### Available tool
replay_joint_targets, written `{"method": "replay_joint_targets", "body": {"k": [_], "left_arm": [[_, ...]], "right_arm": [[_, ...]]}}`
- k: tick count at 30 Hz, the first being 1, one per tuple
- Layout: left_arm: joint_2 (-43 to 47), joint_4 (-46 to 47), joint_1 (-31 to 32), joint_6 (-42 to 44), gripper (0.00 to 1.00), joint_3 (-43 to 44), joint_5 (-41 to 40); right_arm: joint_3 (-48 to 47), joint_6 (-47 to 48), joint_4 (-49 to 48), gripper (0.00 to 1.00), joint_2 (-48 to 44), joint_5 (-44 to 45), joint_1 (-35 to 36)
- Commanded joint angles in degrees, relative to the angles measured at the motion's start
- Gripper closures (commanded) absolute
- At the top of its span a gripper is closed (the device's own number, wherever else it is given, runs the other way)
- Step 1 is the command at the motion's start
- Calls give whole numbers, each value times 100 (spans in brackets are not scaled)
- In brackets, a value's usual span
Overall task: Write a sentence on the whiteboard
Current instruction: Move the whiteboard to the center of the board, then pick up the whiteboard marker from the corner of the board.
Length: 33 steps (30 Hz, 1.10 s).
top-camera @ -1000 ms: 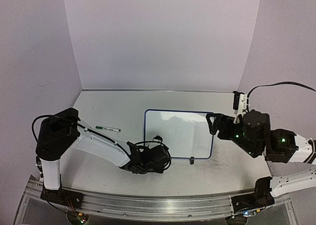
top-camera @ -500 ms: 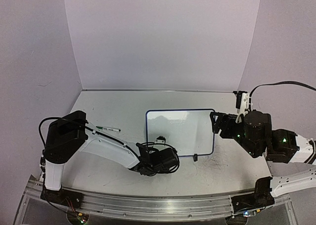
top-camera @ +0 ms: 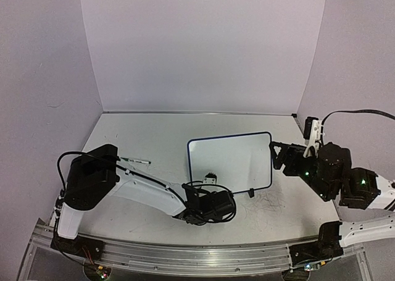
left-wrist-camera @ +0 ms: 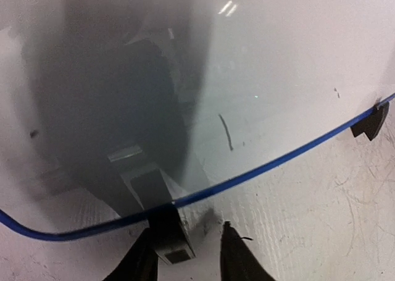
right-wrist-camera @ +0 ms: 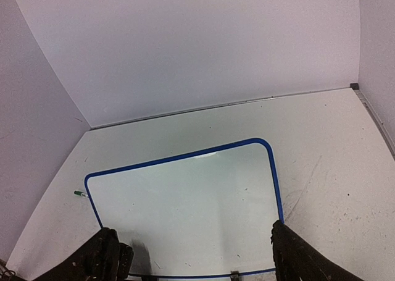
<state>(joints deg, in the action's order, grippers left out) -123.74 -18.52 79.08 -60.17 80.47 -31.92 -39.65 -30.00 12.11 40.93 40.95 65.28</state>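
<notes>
the whiteboard (top-camera: 231,157) lies flat and slightly skewed, right of centre on the scuffed tabletop (top-camera: 136,133). the left gripper (left-wrist-camera: 185,241) — jaws narrowly parted — straddles a black clip foot (left-wrist-camera: 168,234) on the board's near edge. the right gripper (right-wrist-camera: 192,244), jaws spread wide and holding nothing, hovers by the board's right side. a marker (top-camera: 134,161) lies well to the left.

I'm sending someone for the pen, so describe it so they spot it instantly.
On the white table, find the blue-framed whiteboard near the middle. The pen lies flat to its left, apart from it. It is the only thin white stick.
</notes>
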Motion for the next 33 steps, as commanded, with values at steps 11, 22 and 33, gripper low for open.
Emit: {"method": "replay_joint_targets", "body": {"k": [11, 22, 33], "left_arm": [[1180, -103, 371, -252, 29, -294, 176], [3296, -124, -589, 2, 17, -1820, 221], [5101, -221, -4081, 1654, 11, -2766, 2237]], "right_arm": [[-763, 1109, -473, 6, 326, -900, -2], [-1648, 1293, -464, 3, 1436, -1411, -23], [-2301, 51, -133, 2, 2328, -493, -84]]}}
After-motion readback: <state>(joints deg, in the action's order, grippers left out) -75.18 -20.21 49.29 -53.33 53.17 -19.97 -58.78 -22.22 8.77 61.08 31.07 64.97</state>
